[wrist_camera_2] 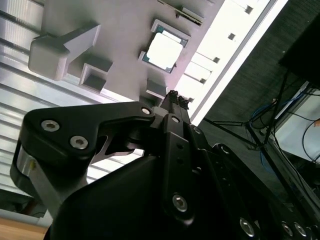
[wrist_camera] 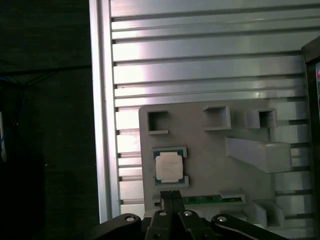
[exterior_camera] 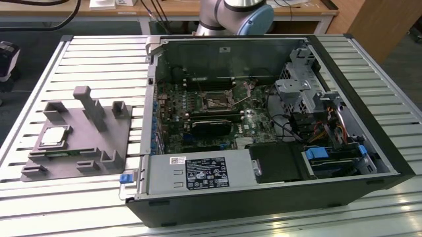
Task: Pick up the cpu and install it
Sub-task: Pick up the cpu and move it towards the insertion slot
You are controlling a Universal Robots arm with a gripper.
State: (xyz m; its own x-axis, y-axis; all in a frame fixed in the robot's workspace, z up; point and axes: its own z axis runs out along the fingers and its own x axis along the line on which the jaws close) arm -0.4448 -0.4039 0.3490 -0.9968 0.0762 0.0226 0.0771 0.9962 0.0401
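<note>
Found the cpu [exterior_camera: 53, 136] lying flat, shiny top up, in a square pocket of the grey tray [exterior_camera: 108, 131], on the slatted table [exterior_camera: 99, 54] to the exterior view's left of the open computer case [exterior_camera: 369, 182], well apart from the black socket [exterior_camera: 216, 102] on the board inside. Saw the jaws pressed together and gripping nothing in both wrist views, tips high in the air, well away from the cpu and the green memory stick [wrist_camera: 205, 200] lying in the slot alongside it.
</note>
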